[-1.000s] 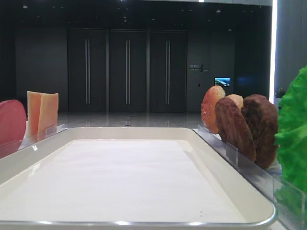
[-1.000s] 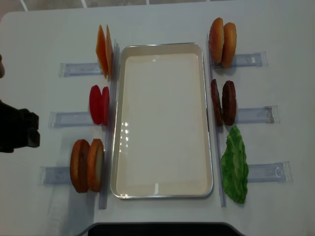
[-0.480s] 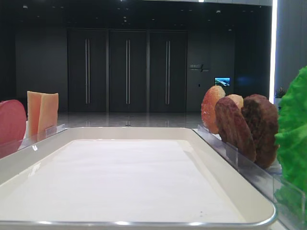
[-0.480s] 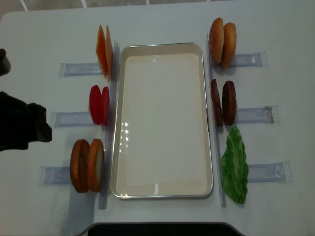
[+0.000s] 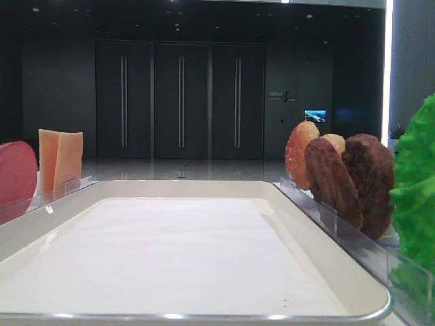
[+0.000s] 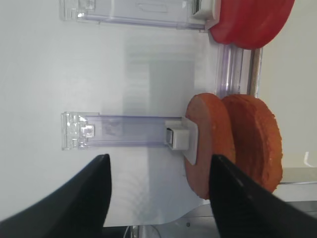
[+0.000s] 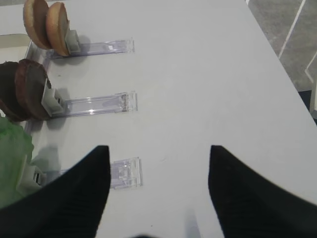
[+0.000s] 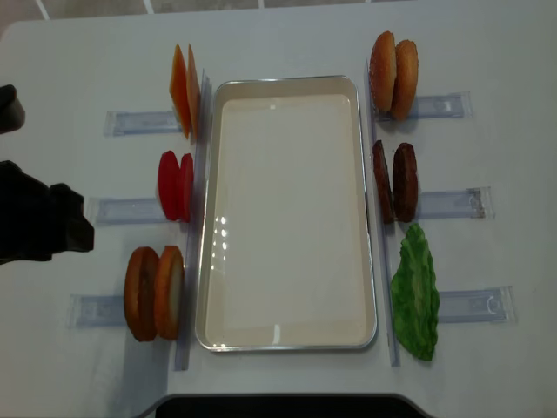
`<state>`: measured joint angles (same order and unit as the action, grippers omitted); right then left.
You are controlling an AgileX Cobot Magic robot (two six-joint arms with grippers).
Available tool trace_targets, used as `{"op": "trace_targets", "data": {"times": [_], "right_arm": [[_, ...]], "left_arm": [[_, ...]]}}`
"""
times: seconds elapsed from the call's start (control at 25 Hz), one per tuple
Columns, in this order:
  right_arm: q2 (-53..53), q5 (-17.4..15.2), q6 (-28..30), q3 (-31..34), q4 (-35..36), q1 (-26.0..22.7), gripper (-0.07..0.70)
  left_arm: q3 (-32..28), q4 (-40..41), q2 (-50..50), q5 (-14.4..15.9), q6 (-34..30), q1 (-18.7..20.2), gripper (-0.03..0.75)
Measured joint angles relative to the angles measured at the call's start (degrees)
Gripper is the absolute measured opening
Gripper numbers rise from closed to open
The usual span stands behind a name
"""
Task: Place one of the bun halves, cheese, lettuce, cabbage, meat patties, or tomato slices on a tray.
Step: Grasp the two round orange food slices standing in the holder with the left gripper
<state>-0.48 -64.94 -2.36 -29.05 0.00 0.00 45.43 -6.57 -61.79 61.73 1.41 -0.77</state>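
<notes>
Bun halves (image 6: 233, 144) racked before wide, empty left jaws, tray (image 8: 287, 340) in all views

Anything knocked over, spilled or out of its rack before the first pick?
Nothing stands out. The tray lies square between the racks; cheese, tomato slices, bun halves and meat patties all stand on edge in their holders. The lettuce sits at its rack. No spills.

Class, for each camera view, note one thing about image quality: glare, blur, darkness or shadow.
Low exterior view: dark hall behind, bright light strip top right, lettuce blurred at the frame edge. Overhead view: even light, small glare spots on the tray liner. Left wrist view: soft shadow bands on the table, left gripper fingers dark and unsharp. Right wrist view: right gripper fingers blurred likewise.
</notes>
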Motion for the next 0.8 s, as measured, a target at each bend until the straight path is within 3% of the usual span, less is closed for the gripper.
{"op": "trace_targets", "data": {"times": [0.12, 0.2, 0.44, 0.64, 0.8], "right_arm": [[0.0, 0.0, 0.0, 0.0, 0.0, 0.0, 0.416], [0.0, 0.0, 0.0, 0.0, 0.0, 0.0, 0.416], [0.0, 0.0, 0.0, 0.0, 0.0, 0.0, 0.416], [0.0, 0.0, 0.0, 0.0, 0.0, 0.0, 0.416], [0.0, 0.0, 0.0, 0.0, 0.0, 0.0, 0.416]], "left_arm": [[0.91, 1.81, 0.0, 0.05, 1.72, 5.35, 0.474], [1.11, 3.61, 0.0, 0.05, 5.38, 11.23, 0.474], [1.31, 9.94, -0.21, 0.0, 22.45, 26.01, 0.474], [1.31, 11.18, -1.76, -1.04, 30.7, 34.07, 0.474], [1.31, 12.84, -4.63, -1.29, 35.12, 38.09, 0.474]]}}
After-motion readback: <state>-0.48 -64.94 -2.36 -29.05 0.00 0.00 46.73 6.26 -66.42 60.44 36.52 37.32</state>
